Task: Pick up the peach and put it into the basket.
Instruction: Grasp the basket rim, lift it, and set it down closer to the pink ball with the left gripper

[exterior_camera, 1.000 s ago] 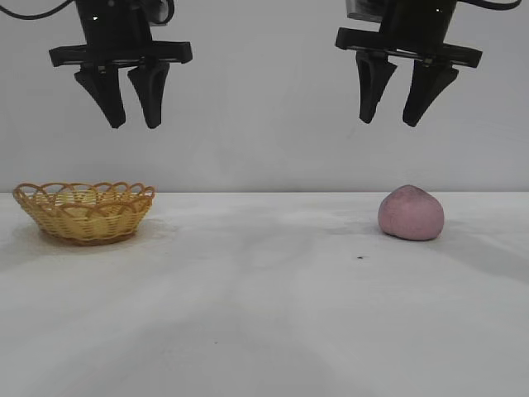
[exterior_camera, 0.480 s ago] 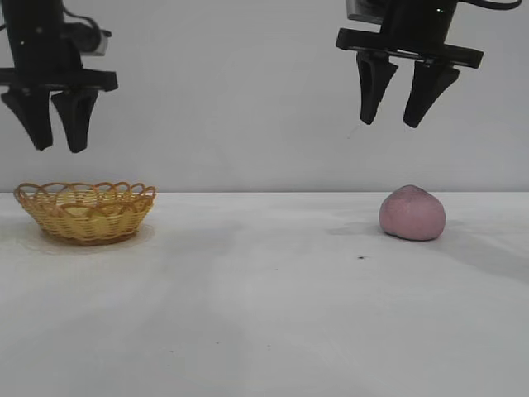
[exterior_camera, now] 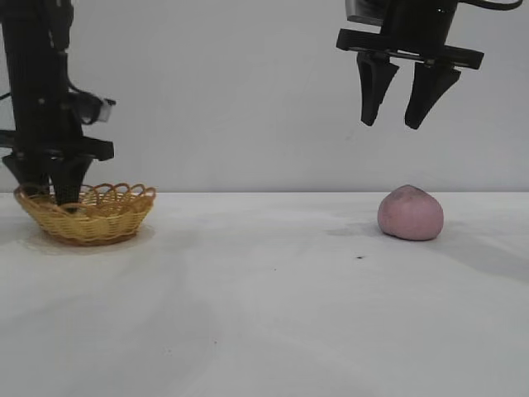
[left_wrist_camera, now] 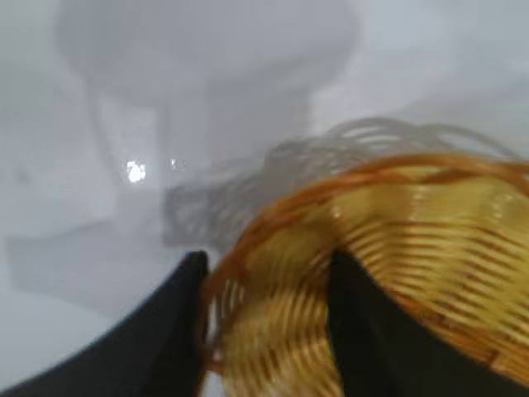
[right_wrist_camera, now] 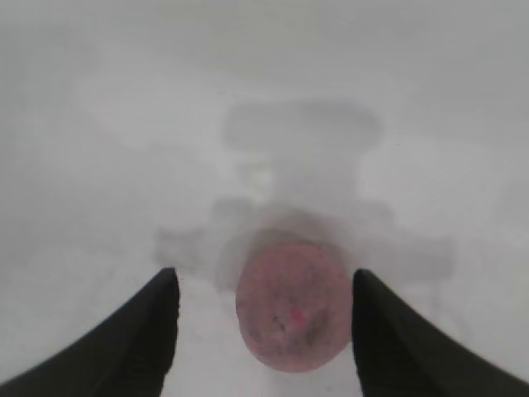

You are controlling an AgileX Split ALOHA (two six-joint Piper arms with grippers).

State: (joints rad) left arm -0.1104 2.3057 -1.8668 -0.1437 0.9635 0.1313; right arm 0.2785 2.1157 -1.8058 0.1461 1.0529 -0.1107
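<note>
So far nothing is done: the matte pinkish-mauve rounded peach (exterior_camera: 411, 213) sits untouched under the empty, parted right gripper (exterior_camera: 396, 124), well apart from the yellow woven basket (exterior_camera: 103, 217), where the left gripper (exterior_camera: 48, 192) straddles the rim

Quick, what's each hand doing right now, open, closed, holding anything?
Left hand: closing on the basket rim, one finger inside, one outside; grip not settled.
Right hand: open, empty, above the peach.
</note>
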